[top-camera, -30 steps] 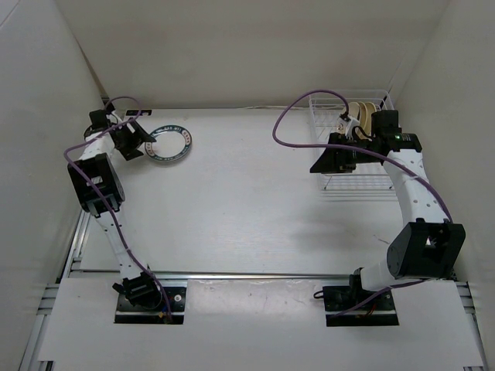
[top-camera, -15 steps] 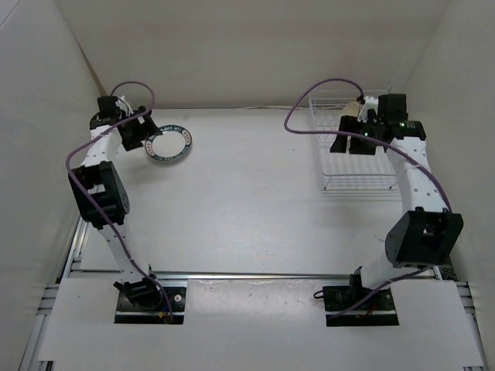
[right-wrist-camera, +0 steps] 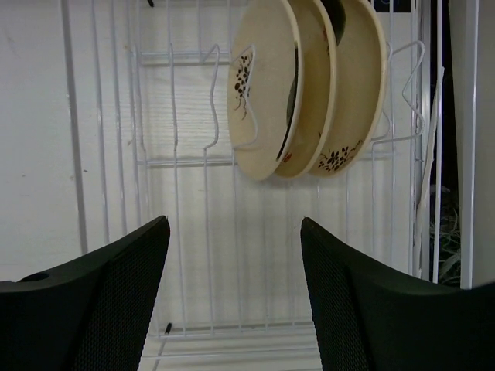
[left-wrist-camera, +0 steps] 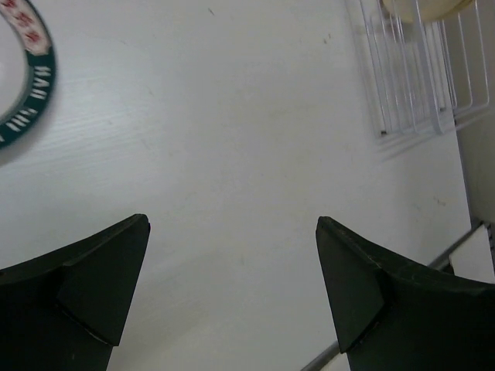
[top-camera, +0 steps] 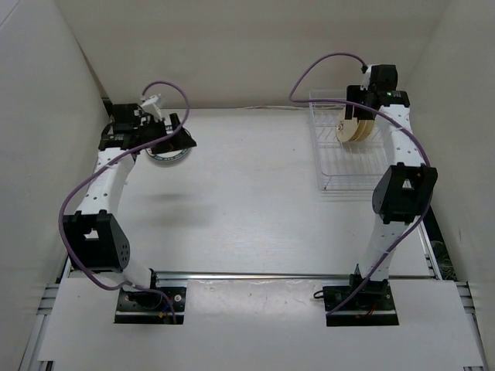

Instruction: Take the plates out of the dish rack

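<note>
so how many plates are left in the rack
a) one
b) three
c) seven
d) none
b, the right wrist view shows three cream plates standing on edge close together in the dish rack, just ahead of the open right gripper.

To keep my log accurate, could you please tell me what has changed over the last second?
The right gripper moved from over the near part of the white wire dish rack to its far end, by three upright cream plates. The left gripper shifted right, toward the green-rimmed round plate on the table. Both are open and empty; plates and rack stayed put.
</note>
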